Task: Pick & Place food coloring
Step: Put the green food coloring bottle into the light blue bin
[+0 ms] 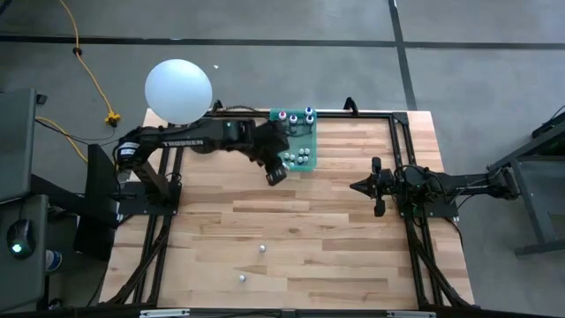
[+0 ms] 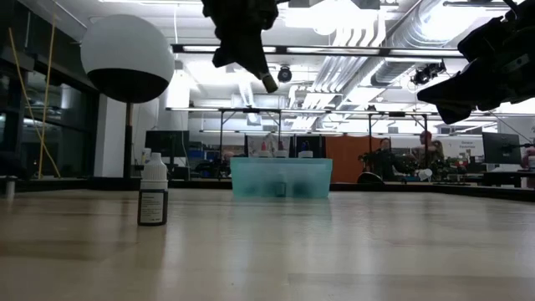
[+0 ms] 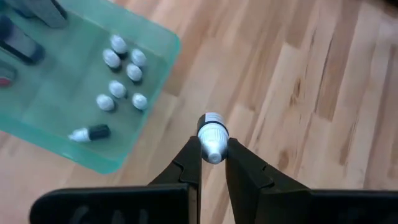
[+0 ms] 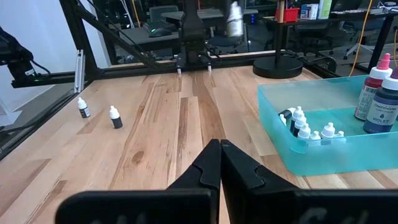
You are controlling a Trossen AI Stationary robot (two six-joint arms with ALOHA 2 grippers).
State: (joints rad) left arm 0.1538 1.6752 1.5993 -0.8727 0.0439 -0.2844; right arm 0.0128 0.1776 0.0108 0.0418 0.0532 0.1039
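A small food coloring bottle (image 3: 212, 130) with a white cap sits between the fingers of my left gripper (image 3: 213, 149), which is shut on it. This gripper (image 1: 275, 174) hangs high over the table, just off the near edge of the teal tray (image 1: 300, 137). Several small bottles (image 3: 121, 78) lie and stand in the tray. Larger bottles (image 4: 376, 93) stand along its far side. Two more small bottles (image 1: 261, 249) (image 1: 241, 276) stand on the wood near the front edge. My right gripper (image 4: 219, 155) waits shut at the table's right. My left gripper pinches the small bottle by the two sides of its white cap (image 3: 213, 138), between the free ends of its two fingers. The fingers slant down from the table's left. The bottle (image 2: 269, 82) sticks out below them, tilted and lifted well clear of the table.
A large white ball (image 1: 178, 90) sits on a stand at the table's far left corner. Black frame rails (image 1: 402, 132) run along the table's sides. Bare wood lies between the tray and the two loose bottles. People and desks show in the room behind.
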